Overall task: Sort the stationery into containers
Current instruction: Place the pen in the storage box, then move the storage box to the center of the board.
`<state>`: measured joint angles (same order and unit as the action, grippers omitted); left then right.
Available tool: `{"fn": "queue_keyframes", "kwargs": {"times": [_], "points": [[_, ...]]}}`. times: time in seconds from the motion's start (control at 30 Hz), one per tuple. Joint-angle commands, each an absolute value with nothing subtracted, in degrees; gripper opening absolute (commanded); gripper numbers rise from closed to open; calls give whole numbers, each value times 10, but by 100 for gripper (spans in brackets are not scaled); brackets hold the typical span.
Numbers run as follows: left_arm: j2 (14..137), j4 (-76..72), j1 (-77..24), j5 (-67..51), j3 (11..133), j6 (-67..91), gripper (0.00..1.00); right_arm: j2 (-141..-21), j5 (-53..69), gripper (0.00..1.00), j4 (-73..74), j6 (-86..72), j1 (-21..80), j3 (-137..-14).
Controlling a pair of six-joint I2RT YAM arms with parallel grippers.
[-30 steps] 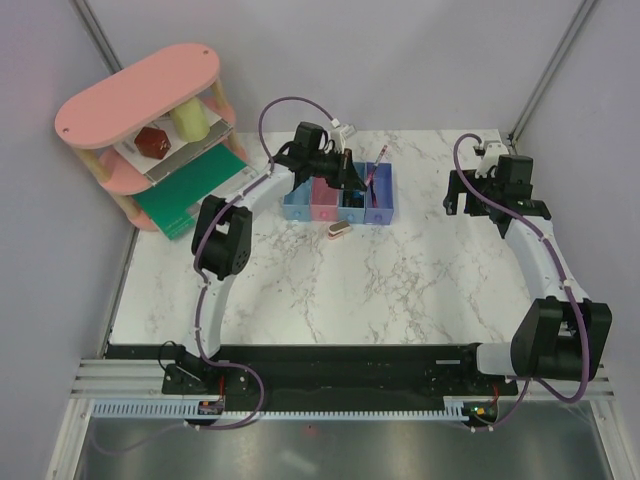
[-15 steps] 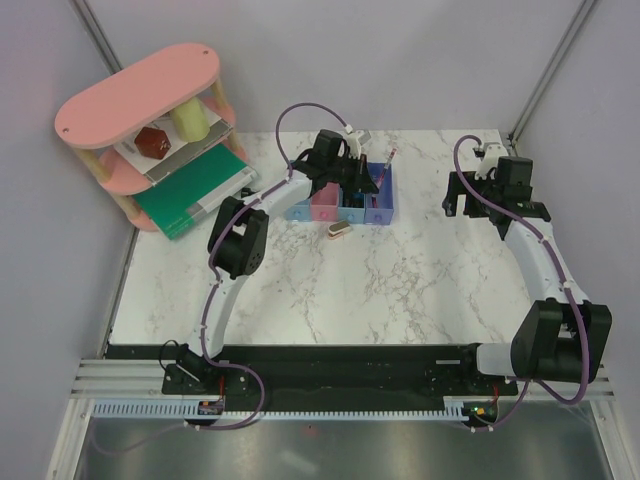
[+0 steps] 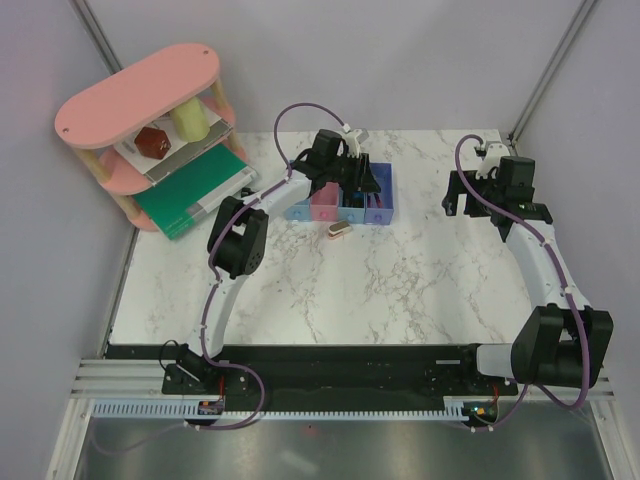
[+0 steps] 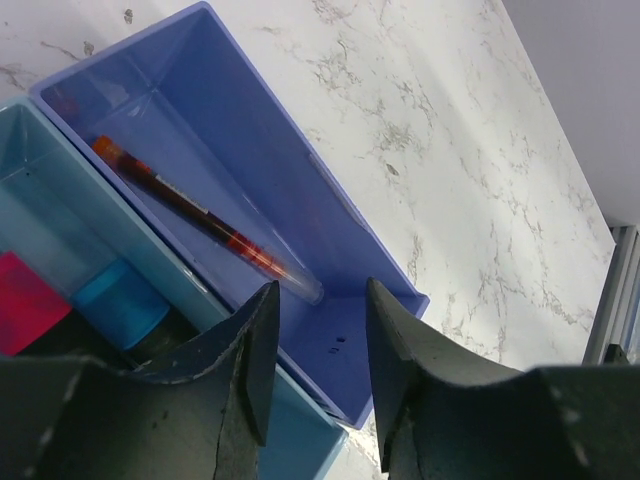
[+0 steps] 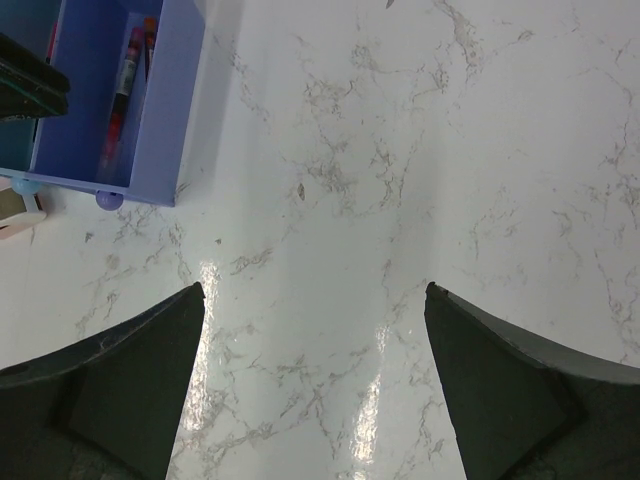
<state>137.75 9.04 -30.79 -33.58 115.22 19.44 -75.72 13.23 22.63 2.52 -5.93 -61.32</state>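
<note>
Four containers stand in a row at the back: light blue (image 3: 297, 207), pink (image 3: 324, 205), light blue (image 3: 350, 206) and violet-blue (image 3: 380, 200). My left gripper (image 3: 362, 180) hovers over the right end of the row. Its jaws are open with nothing between them (image 4: 318, 335). Below it a thin red pen (image 4: 200, 215) lies flat on the floor of the violet-blue container (image 4: 350, 215). The neighbouring light blue container (image 4: 60, 220) holds a red piece (image 4: 25, 315) and a blue piece (image 4: 120, 300). A beige stapler-like block (image 3: 338, 229) lies on the table in front of the row. My right gripper (image 3: 468, 195) hangs open over bare marble (image 5: 315, 300).
A pink oval tiered shelf (image 3: 140, 95) stands at the back left, with a flat green board (image 3: 190, 190) on its lowest level. Grey walls close in the table at the back and on both sides. The right wrist view shows the violet-blue container (image 5: 190, 60) with the pen (image 5: 120, 100) inside.
My left gripper moved right along the row with the red pen sticking up from it, then opened. The pen now lies in the violet-blue container. The right arm has stayed still.
</note>
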Motion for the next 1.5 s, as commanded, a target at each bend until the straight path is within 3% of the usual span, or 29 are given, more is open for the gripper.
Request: {"fn": "queue_keyframes", "kwargs": {"times": [0.0,0.27,0.63,0.83,1.13,1.47], "points": [[1382,80,-309,-353,1150,200,47,-739,141,98,210,18,-63,-615],[1286,121,-304,-382,1150,128,49,-749,178,98,218,20,-63,-624],[1127,294,-239,-172,1068,-94,52,-842,172,98,221,15,-14,-688],[1121,370,-215,-19,1061,-175,52,-935,129,98,208,17,53,-768],[1138,387,-174,47,996,-202,55,-1061,98,98,207,18,87,-879],[1104,431,-156,102,956,-163,55,-1120,77,98,202,42,104,-889]]}}
